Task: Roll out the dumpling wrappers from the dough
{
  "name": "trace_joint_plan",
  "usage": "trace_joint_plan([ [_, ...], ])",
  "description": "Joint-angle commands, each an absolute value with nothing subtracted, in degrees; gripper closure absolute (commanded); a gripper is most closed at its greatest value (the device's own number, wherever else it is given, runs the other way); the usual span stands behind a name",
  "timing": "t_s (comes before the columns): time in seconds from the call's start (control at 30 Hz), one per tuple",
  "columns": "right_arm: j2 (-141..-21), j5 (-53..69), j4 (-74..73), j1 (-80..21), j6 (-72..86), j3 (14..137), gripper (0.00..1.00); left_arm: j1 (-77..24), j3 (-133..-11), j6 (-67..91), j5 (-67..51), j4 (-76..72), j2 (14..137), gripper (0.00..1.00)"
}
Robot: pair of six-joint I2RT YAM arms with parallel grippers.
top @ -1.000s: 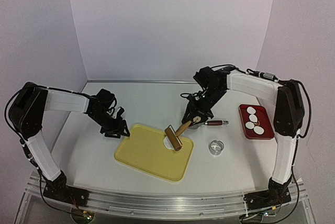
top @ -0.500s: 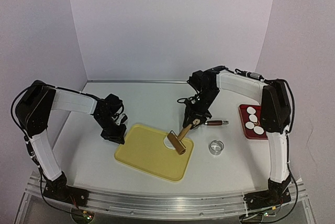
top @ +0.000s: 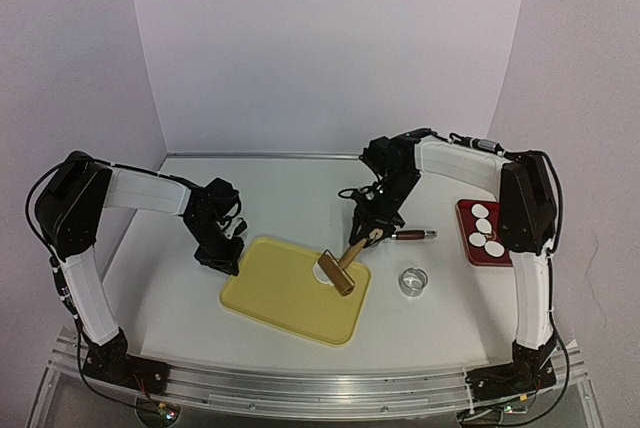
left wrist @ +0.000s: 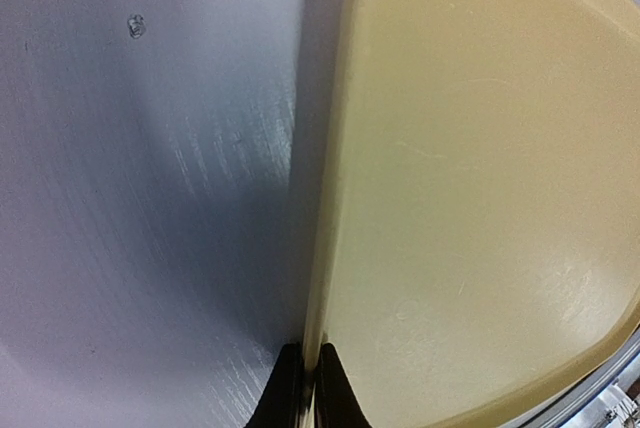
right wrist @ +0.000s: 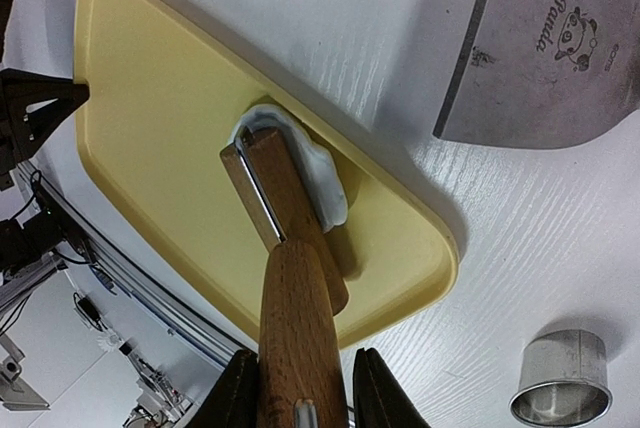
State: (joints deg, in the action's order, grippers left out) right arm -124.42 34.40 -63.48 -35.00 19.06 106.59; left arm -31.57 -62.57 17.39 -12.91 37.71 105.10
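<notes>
A yellow tray [top: 280, 298] lies on the table with a white dough patch [top: 324, 269] near its far right corner. My left gripper [top: 222, 254] is shut on the tray's left rim [left wrist: 312, 328], one finger on each side of it. My right gripper [top: 368, 231] is shut on the handle of a wooden roller [right wrist: 296, 328]. The roller's head [right wrist: 268, 173] rests on the dough [right wrist: 325, 183]. Several dumpling wrappers [top: 483, 228], flat white discs, lie on a red plate [top: 507, 250] at the right.
A metal ring cutter [top: 413, 281] stands on the table right of the tray and shows again as the ring cutter [right wrist: 562, 393] at the lower right. A steel scraper blade [right wrist: 560, 48] with a brown handle [top: 410, 235] lies behind it.
My left gripper has moved in to the tray's left rim and shut on it. My right arm lowered the roller onto the dough, then held still.
</notes>
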Motion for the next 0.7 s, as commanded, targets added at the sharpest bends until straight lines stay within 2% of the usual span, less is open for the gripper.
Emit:
trace_joint_plan([
  [0.0,-132.2,18.6,-66.4,-36.4,18.0,102.6,1.00,-31.8,-63.1,19.8,-9.2,35.3,108.4,1.00],
  [0.67,-136.9,15.5,-67.5,-38.1,17.6,103.6,1.00,-31.8,-63.2,20.3,-9.2,35.4,108.5,1.00],
])
